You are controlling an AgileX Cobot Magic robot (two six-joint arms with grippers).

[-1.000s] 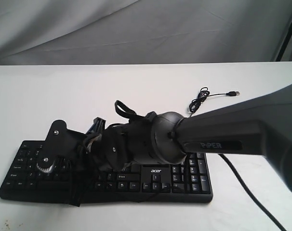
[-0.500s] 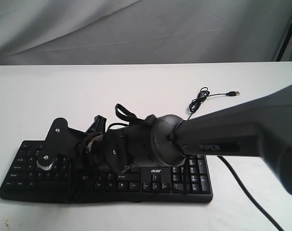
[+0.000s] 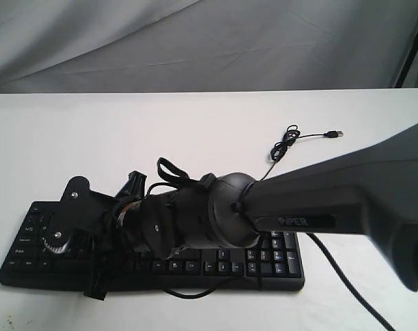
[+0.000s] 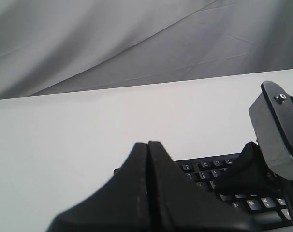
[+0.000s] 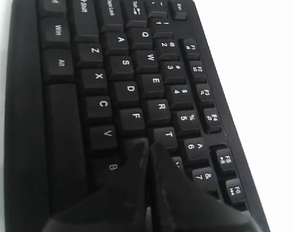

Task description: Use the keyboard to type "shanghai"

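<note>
The black keyboard (image 3: 267, 263) lies near the table's front edge, its middle hidden under my right arm. That arm reaches across it to the left. My right gripper (image 3: 101, 258) is shut with nothing in it; its joined tips (image 5: 147, 144) sit over the key between F, T, V and B on the keyboard (image 5: 112, 67). My left gripper (image 4: 147, 143) is shut and empty too, hovering off the left end of the keyboard (image 4: 209, 169). It does not show in the exterior view.
The keyboard's thin cable runs back to a small coil (image 3: 285, 143) and a USB plug (image 3: 336, 133) on the white table (image 3: 92, 138). A thicker black cable (image 3: 350, 279) trails off to the front right. Grey cloth (image 3: 195, 41) hangs behind.
My right arm's wrist and gripper have shifted slightly left. The keyboard has stayed put.
</note>
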